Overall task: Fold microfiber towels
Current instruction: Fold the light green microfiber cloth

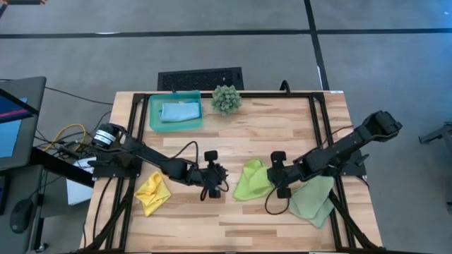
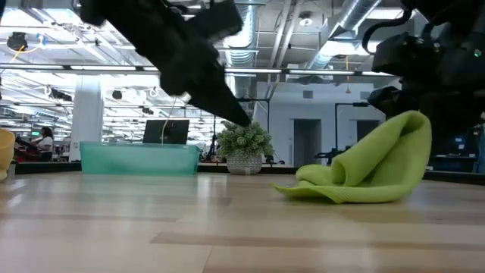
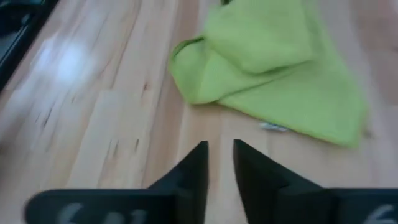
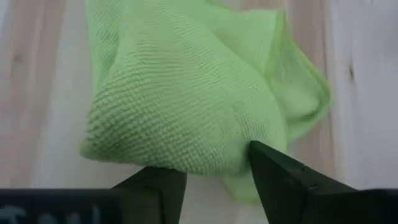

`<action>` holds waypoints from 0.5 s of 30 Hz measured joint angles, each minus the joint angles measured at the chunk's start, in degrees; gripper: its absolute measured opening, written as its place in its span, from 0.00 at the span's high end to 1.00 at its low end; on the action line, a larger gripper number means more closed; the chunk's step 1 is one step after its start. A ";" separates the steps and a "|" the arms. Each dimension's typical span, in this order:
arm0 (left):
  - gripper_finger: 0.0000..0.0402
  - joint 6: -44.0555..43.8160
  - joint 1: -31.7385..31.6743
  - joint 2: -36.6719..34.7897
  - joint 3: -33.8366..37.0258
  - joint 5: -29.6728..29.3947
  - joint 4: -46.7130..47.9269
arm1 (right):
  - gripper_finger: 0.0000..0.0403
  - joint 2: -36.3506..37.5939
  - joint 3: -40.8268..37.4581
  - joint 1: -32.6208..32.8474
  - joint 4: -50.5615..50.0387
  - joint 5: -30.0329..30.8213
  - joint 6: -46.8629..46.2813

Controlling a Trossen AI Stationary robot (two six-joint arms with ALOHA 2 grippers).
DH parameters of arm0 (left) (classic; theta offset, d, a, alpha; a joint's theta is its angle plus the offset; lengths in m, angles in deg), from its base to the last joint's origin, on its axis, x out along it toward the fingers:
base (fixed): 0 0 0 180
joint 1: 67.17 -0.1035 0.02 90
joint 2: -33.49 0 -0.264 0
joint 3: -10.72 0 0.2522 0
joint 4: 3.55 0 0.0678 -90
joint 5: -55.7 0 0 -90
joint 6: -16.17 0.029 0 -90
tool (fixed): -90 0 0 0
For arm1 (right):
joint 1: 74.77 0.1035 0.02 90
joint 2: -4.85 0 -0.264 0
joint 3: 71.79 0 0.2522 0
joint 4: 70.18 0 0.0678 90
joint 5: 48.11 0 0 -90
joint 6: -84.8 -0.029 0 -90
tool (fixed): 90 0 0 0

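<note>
Done: light blue towel [image 1: 179, 111] lies in the teal tray [image 1: 155, 121], apparently folded.
In hand: lime green towel [image 1: 253, 180] sits rumpled mid-desk [image 1: 282, 134].
Left pincer [image 3: 220, 163]: slightly parted, empty, beside it.
Right pincer [image 4: 217, 177]: released, spread at its edge.
Left to fold: yellow towel [image 1: 152, 193], sage towel [image 1: 314, 197].

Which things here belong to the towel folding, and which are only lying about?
For the job:
lime green towel
yellow towel
pale sage towel
light blue towel, lying in the tray

Lying about:
teal tray
spiky green plant
</note>
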 joint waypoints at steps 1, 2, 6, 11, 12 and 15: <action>0.79 -0.11 -0.70 0.99 0.02 -0.31 -1.43 | 0.54 -0.78 -0.04 0.02 1.67 -0.06 2.56; 0.76 -0.73 -1.37 2.21 -0.04 -0.28 -4.09 | 0.56 -1.81 -0.03 -0.09 4.37 -0.25 5.31; 0.67 -1.96 -5.32 5.30 -0.04 5.80 -7.40 | 0.65 -3.94 0.15 -2.27 9.40 -2.44 13.15; 0.68 -3.12 -10.25 7.18 -0.54 15.73 -8.27 | 0.81 -5.44 -0.07 -4.95 8.30 -4.37 15.60; 0.70 -3.15 -11.00 7.61 -0.62 16.72 -8.42 | 0.84 -5.60 -0.09 -5.04 8.10 -4.37 16.50; 0.79 -1.89 -12.52 7.80 -0.42 17.61 -7.35 | 0.93 -5.18 -0.17 -4.94 6.02 -2.56 18.20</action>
